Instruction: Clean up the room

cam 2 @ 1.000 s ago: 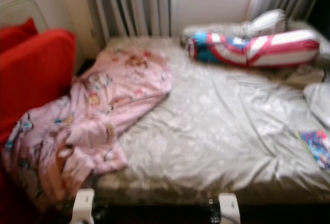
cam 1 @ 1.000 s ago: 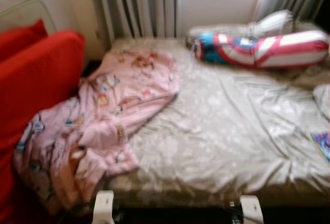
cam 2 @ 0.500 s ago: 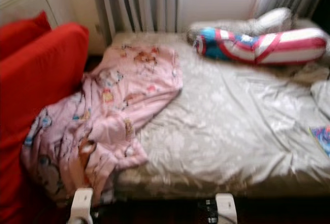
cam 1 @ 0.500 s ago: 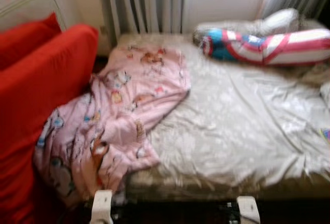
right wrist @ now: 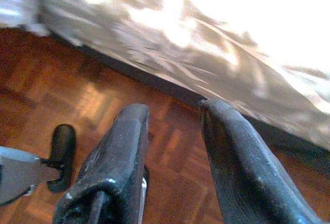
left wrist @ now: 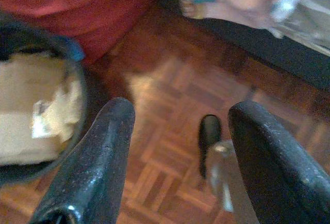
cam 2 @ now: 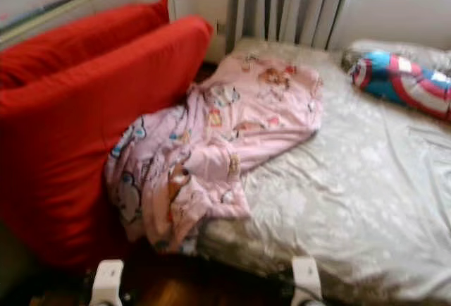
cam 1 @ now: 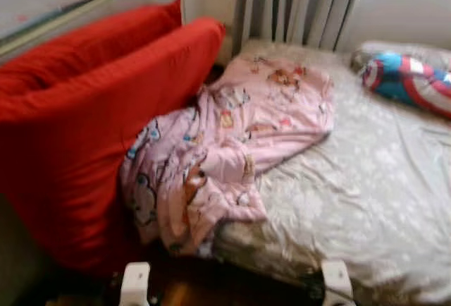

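A crumpled pink blanket (cam 1: pixel 232 144) with cartoon prints lies on the left part of the bed (cam 1: pixel 366 186) and hangs over its near corner. It rests against one big red folded cushion that leans at the bed's left side. A red, white and blue bolster pillow (cam 1: pixel 412 84) lies at the far right of the bed. My left gripper (left wrist: pixel 183 110) hangs open over the parquet floor (left wrist: pixel 170 146), beside a dark bin (left wrist: pixel 38 115) holding cardboard and paper. My right gripper (right wrist: pixel 174 108) hangs open above the floor by the bed's edge (right wrist: pixel 170 53).
Behind the bed stand grey curtains (cam 1: pixel 303 3) and a pale wall. A mattress stands upright behind the cushion. The sheet (cam 2: pixel 366 193) is grey with a pale flower print. My own foot (left wrist: pixel 210 136) stands on the parquet.
The whole picture has shifted right: the camera has turned left and come closer. The red cushion now takes up more of the view. Nothing on the bed has moved.
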`<state>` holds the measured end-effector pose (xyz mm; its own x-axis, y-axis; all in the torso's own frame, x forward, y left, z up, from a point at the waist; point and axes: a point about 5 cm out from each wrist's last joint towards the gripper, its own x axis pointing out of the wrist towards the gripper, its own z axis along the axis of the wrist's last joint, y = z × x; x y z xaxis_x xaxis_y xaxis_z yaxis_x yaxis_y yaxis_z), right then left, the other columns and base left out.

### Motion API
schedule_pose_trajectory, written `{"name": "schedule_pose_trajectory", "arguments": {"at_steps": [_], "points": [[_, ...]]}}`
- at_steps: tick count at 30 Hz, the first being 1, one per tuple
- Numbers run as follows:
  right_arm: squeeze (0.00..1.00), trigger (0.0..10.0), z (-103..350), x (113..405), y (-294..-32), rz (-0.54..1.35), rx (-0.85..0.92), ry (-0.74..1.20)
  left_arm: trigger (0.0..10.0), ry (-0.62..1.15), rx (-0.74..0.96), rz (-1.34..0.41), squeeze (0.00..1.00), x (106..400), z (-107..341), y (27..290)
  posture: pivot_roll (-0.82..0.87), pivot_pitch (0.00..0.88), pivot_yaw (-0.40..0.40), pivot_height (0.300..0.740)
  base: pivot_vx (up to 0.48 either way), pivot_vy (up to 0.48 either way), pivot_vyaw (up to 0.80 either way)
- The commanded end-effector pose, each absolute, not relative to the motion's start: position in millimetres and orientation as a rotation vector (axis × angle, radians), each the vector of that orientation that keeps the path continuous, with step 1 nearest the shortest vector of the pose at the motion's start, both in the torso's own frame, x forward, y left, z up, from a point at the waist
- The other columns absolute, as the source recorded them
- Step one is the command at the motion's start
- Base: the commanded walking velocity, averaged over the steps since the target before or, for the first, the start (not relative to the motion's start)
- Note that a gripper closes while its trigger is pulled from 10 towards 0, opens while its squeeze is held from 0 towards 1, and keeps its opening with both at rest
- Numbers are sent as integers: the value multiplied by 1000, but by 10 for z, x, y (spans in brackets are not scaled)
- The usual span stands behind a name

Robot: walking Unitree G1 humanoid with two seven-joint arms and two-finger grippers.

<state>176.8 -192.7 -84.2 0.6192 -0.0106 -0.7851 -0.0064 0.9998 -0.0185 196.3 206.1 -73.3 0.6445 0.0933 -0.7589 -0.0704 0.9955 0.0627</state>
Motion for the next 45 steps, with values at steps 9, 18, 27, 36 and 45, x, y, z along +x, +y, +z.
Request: {"name": "schedule_pose_trajectory", "arguments": {"at_steps": [9, 18, 27, 36, 45], "points": [[0, 10000, -852, 1734, -1975, -17, -26, 913, 10000, 899, 34, 77, 0, 1903, -777, 2011, -85, 0, -21, 740, 0, 0, 731], [0, 10000, -856, 1730, -1970, -43, 4, 913, 10000, 895, 32, 75, 0, 1911, -774, 2002, -89, 0, -11, 740, 0, 0, 0], [0, 10000, -856, 1730, -1966, -57, 21, 910, 10000, 893, 35, 69, 0, 1922, -768, 2000, -87, 0, -11, 740, 0, 0, 0], [0, 10000, -854, 1733, -1969, -51, 19, 910, 10000, 895, 34, 76, 0, 1914, -771, 2012, -85, 0, -12, 740, 56, 0, 0], [0, 10000, -853, 1736, -1967, -52, 20, 910, 10000, 899, 37, 82, 0, 1910, -768, 2044, -88, 0, -11, 740, 305, 0, 0]]}}
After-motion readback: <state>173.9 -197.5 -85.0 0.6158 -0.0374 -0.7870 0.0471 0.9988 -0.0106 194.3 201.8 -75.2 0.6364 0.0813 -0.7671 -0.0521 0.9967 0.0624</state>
